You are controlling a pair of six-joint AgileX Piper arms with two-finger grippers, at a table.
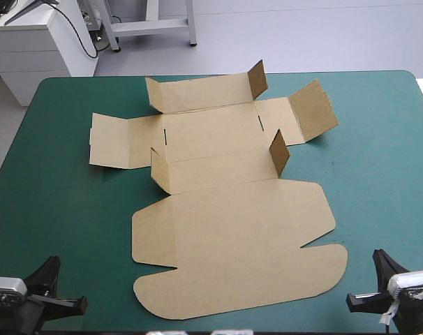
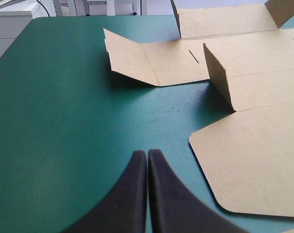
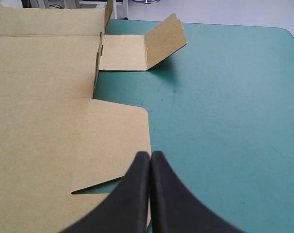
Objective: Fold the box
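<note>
Your box [image 1: 225, 230] lies opened out mid-table on the teal-green cover [image 1: 51, 202], its near half flat and several flaps [image 1: 279, 152] raised farther back. Your left gripper [image 2: 147, 154] sits at the near-left corner and your right gripper [image 3: 150, 155] at the near-right, both pinched closed and empty.

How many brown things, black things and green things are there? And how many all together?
Brown: 1, the box, an open sheet with some flaps raised.
Black: 2, the left gripper and the right gripper, both shut and off the box.
Teal-green: 1, the table cover.
Total: 4
</note>
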